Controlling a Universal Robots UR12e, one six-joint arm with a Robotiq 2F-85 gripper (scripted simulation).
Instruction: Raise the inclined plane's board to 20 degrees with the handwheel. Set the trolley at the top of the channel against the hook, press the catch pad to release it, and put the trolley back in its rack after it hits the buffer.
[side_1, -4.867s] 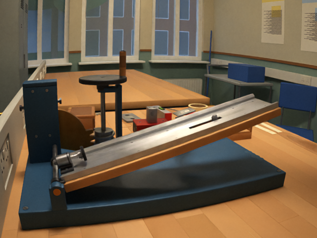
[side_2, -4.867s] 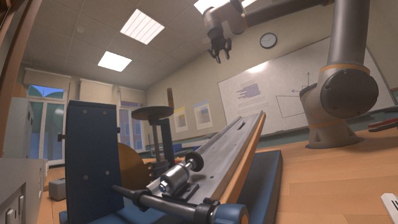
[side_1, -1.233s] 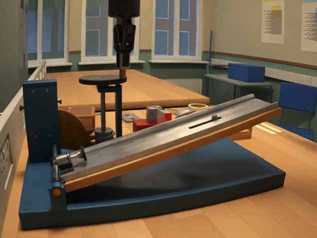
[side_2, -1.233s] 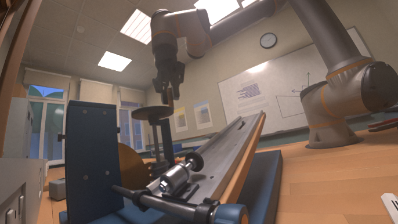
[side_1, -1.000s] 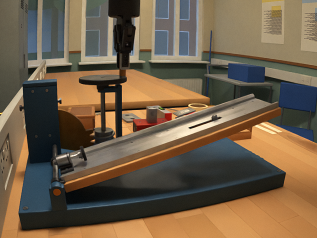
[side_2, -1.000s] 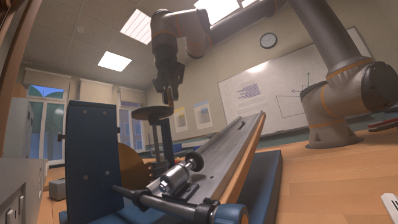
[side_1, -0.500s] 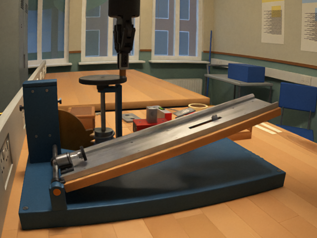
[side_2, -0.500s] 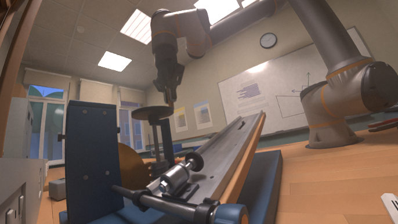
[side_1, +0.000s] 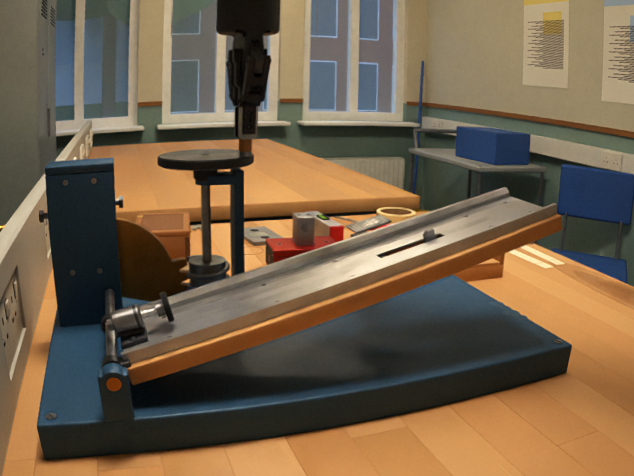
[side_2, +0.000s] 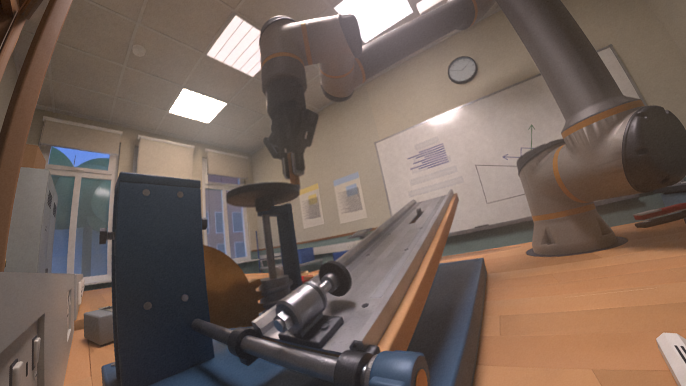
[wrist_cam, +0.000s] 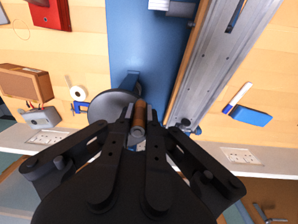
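The handwheel's brown crank knob (wrist_cam: 138, 114) stands upright at the rim of the dark round handwheel (side_1: 205, 159), and my gripper (side_1: 246, 134) comes down on it from above, closed around the knob (side_2: 294, 176). The handwheel (side_2: 262, 193) sits on a screw post behind the inclined plane. The grey channel board (side_1: 348, 266) on its orange underside is tilted, its high end to the right. A slot with the hook (side_1: 429, 234) lies near the high end. The buffer (side_1: 138, 317) sits at the low end. The trolley (side_1: 303, 228) rests on the red rack (side_1: 294, 247) behind the board.
Behind the work stand a second bench and windows. A blue upright post (side_1: 82, 241) rises at the low end of the blue base (side_1: 307, 369). A tape roll (side_1: 395, 212), a brown box (wrist_cam: 24, 82), a marker (wrist_cam: 237, 97) and a blue eraser (wrist_cam: 250, 115) lie on the bench.
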